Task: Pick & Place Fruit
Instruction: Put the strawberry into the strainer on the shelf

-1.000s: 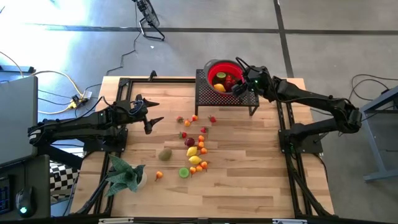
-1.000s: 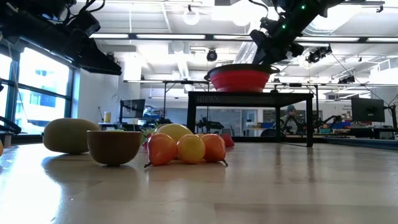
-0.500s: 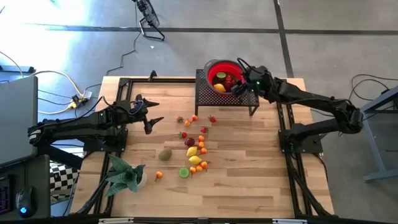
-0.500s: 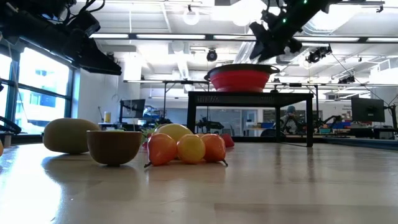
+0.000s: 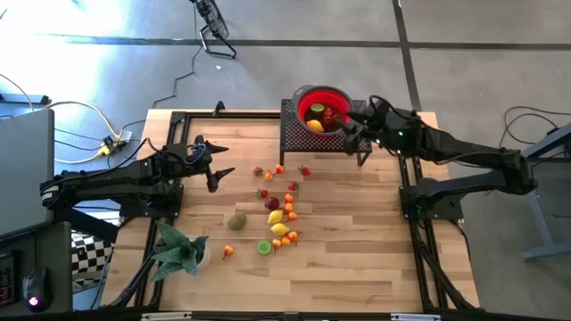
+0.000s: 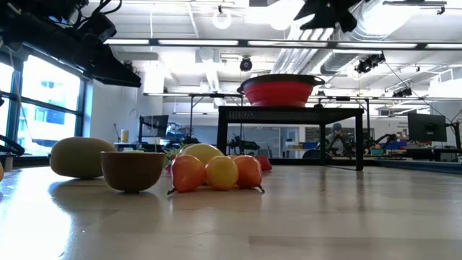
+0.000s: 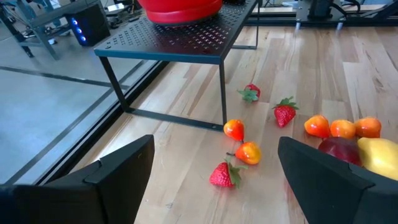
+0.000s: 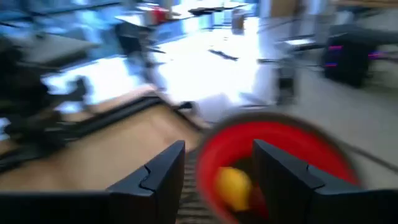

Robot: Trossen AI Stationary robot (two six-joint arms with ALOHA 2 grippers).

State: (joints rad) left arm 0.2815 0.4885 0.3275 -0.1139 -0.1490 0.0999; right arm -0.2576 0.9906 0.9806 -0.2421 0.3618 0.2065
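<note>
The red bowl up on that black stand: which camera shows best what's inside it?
The high view: it looks straight down into the red bowl, showing yellow, green and red fruit inside. The low view shows only its side. The left wrist view catches just its underside. The right wrist view shows it blurred, with one yellow fruit.

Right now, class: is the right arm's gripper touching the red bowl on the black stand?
Apart. In the low view the right gripper hangs above the red bowl, with ceiling showing between them; its jaws are open and empty.
</note>
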